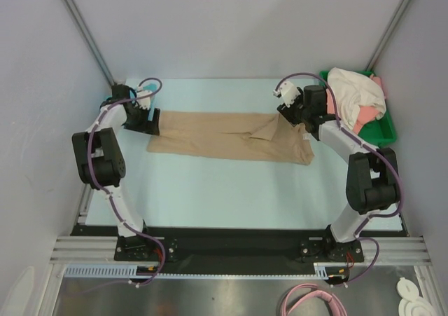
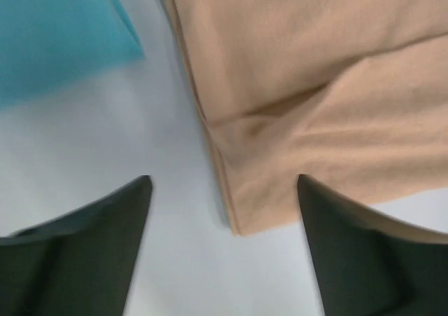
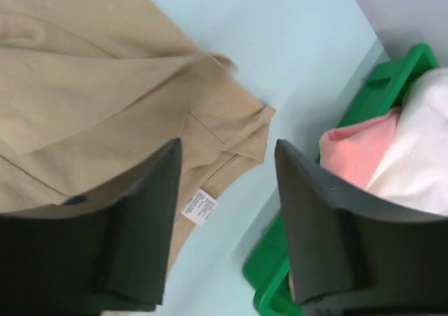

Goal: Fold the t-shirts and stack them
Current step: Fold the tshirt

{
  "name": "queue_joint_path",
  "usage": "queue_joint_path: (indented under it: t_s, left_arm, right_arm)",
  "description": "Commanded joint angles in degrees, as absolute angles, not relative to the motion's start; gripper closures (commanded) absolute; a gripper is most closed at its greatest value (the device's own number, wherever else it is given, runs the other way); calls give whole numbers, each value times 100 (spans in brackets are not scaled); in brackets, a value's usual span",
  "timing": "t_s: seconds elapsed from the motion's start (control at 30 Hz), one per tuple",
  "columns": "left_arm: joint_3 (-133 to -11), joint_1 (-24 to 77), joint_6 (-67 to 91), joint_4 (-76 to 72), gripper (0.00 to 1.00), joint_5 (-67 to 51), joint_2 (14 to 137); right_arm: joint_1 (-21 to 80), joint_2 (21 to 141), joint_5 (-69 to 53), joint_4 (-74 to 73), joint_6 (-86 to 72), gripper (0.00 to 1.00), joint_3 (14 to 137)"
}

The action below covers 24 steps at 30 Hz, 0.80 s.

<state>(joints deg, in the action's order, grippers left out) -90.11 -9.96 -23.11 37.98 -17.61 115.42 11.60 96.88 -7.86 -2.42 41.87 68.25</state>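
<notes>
Top view: the tan shirt (image 1: 231,137) lies as a long strip, left to right, across the table (image 1: 231,190). The left gripper (image 1: 143,118) is at its left end, the right gripper (image 1: 290,111) at its right.

Left wrist: fingers (image 2: 98,225) are spread and empty, with the shirt's corner between them.

Right wrist: fingers (image 3: 140,211) are spread and empty over the label (image 3: 199,207) end.
</notes>
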Motion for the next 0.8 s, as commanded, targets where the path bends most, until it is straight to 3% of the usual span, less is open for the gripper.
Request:
queue_joint_path:
  t_s: [0.0,0.17,0.5,0.77]
  left_arm:
    - [-8212,-915,-2171,3420,0,-1942,10514]
    - [-7041,-511,-2320,2725,0,-1907,9388]
    - [-7049,-334,-2381,2523,0,-1609,10335]
    - [-6873,-360,-2347,2408,0,-1169,10591]
  right_arm:
    - [1178,9135,-615,325,3701,37,6777]
    - [1099,8727,-1596,-216,3287,35,6504]
    - [1108,10211,-2416,-1607,3182,37,7382]
    - [1108,10599,-2479,-1749,3243,37,7541]
